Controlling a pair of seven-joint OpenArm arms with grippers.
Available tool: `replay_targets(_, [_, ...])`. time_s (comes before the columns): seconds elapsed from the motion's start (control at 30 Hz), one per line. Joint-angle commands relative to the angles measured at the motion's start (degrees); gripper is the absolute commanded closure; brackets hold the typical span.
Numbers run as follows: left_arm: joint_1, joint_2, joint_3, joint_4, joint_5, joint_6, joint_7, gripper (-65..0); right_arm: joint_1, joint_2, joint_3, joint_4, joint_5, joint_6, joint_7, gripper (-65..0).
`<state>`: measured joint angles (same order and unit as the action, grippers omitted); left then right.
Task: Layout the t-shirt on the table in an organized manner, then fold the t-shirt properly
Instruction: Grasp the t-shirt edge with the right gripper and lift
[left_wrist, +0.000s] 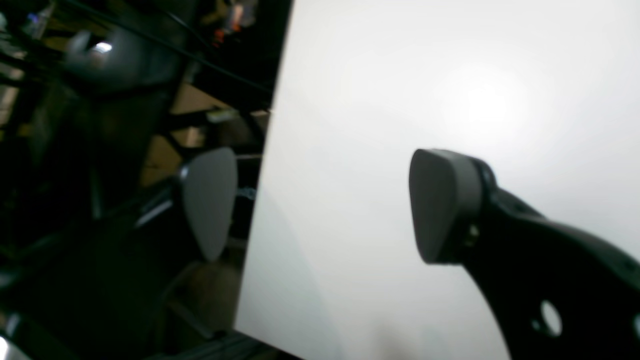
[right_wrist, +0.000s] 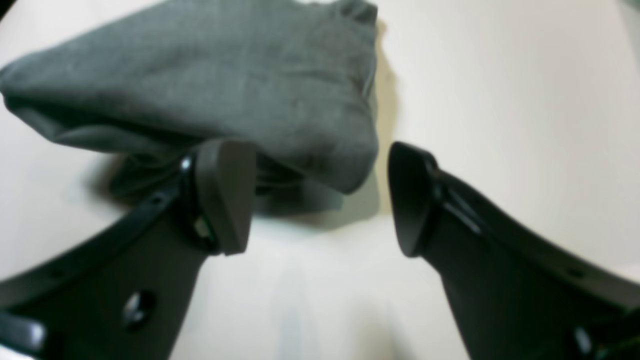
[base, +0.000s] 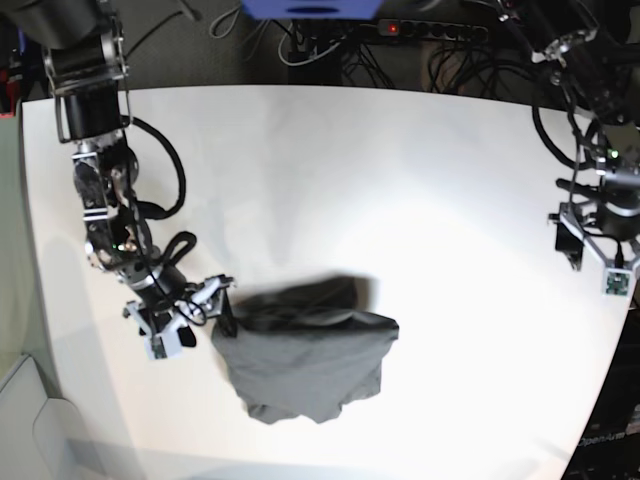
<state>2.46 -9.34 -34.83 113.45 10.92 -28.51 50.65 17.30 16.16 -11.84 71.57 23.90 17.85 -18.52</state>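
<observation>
T-shirt (base: 305, 360): dark charcoal-grey cloth, bunched in a rumpled heap, not spread flat; lies on the near middle of the desk in the base view, somewhat toward the right arm's side.
T-shirt, close view (right_wrist: 210, 85): thick folded edges stacked one over another, shadow beneath on the white surface.
Desk (base: 400, 200): large plain white top with rounded corners; bare apart from the shirt.
Right hand (right_wrist: 320, 200): jaws spread wide, nothing between them; is raised above the desk at the heap's edge, one finger (right_wrist: 225, 195) in front of the cloth, contact cannot be told.
Right hand, base view (base: 200, 305): just beside the shirt's side nearest that arm.
Left hand (left_wrist: 322, 205): jaws spread wide, holding nothing; one pad over the desk, the other past its edge.
Left hand, base view (base: 605, 255): at the desk's opposite edge, well apart from the shirt.
Beyond the desk: cables and dark equipment along the far side.
</observation>
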Motion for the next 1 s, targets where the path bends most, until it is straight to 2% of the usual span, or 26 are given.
replay_targets(0.0, [0.2,-0.5,-1.1,1.0,-1.1,0.4,-1.4,-52.6,2.2,0.2,0.2,-0.2,0.6,0.7,1.4,-42.7])
replay_targets(0.17, [3.7,0.0,-3.9,1.0,-3.6,0.4,-1.4,-52.6,6.8,0.2,0.0,-8.8,0.6,1.1,1.8,-42.7])
replay_targets(0.27, [4.7,1.1,-4.9,1.1,-3.5,0.4,-1.4,-52.6,10.7,0.2,0.0,-15.6,0.6,6.9,1.9,-42.7])
replay_targets(0.33, [4.7,1.6,-6.2,1.1,-3.5,0.4,-1.4,-52.6,13.3,0.2,0.0,-19.7,0.6,9.1,1.9,-42.7])
replay_targets(0.47, [4.7,1.6,-7.6,1.1,-3.5,0.4,-1.3,-52.6,16.1,0.2,0.0,-24.0,0.6,9.3,1.9,-42.7])
replay_targets(0.7, [5.8,2.1,-7.6,1.1,-3.5,0.4,-1.3,-52.6,16.1,0.1,-0.3,-24.6,0.5,9.4,2.0,-42.7])
replay_targets(0.97, [5.8,2.4,-8.8,1.5,-3.5,0.4,-1.3,-52.6,16.2,0.0,-7.5,-24.7,0.5,9.4,2.4,-42.7])
